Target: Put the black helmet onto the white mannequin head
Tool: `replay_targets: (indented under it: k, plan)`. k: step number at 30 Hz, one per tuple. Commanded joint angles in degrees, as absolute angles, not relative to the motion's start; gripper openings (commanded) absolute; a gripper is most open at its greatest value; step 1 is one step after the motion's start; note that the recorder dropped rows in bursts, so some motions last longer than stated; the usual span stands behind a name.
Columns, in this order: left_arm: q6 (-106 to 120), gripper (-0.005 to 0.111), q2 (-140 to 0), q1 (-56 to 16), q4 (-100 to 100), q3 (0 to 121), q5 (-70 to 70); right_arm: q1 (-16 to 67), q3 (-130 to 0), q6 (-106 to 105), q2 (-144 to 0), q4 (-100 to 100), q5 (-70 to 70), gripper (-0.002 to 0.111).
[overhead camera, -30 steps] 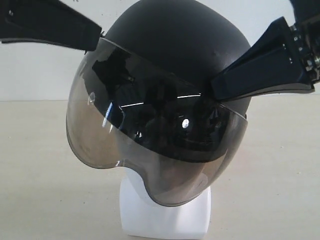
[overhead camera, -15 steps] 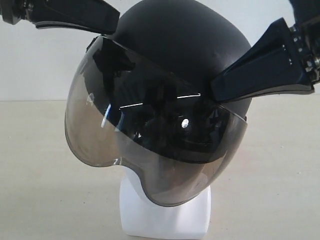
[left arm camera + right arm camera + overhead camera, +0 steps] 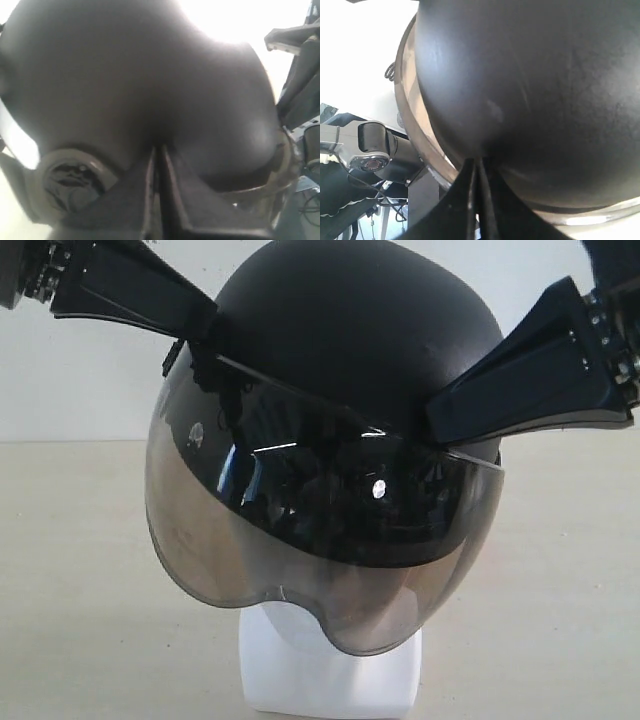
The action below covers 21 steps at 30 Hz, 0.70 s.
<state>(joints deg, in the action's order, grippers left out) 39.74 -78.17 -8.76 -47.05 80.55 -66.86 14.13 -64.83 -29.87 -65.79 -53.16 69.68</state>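
The black helmet (image 3: 350,330) sits over the white mannequin head, of which only the blocky neck base (image 3: 330,680) shows below the smoky visor (image 3: 300,550). My left gripper (image 3: 205,325) is shut, its tip against the dome's upper left. My right gripper (image 3: 437,418) is shut too, its tip pressed on the helmet's right side just above the visor edge. The left wrist view has the closed fingers (image 3: 158,150) meeting the dome (image 3: 150,75). In the right wrist view the closed fingers (image 3: 479,162) touch the shell (image 3: 530,75). Neither gripper holds anything.
The head stands on a beige tabletop (image 3: 80,590) before a white wall (image 3: 70,390). The left arm's wrist with its camera (image 3: 370,150) appears beyond the helmet in the right wrist view. The right arm (image 3: 300,80) shows at the edge of the left wrist view.
My left gripper has come in and down onto the dome's upper left. The helmet has shifted and turned slightly to the right, its visor sitting more level. The right gripper has stayed put.
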Motion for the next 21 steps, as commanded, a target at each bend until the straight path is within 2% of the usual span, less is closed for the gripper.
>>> replay_targets:
  k: [1, 21]
  plan:
    - [38.5, 0.004, -78.4, -9.2, -42.2, 80.3, -70.0, 14.0, -64.0, -30.5, -66.7, -50.4, 66.0, 0.0]
    - [38.6, 0.004, -78.4, -9.2, -42.2, 73.5, -69.0, 14.0, -64.0, -30.1, -66.7, -48.7, 66.8, 0.0]
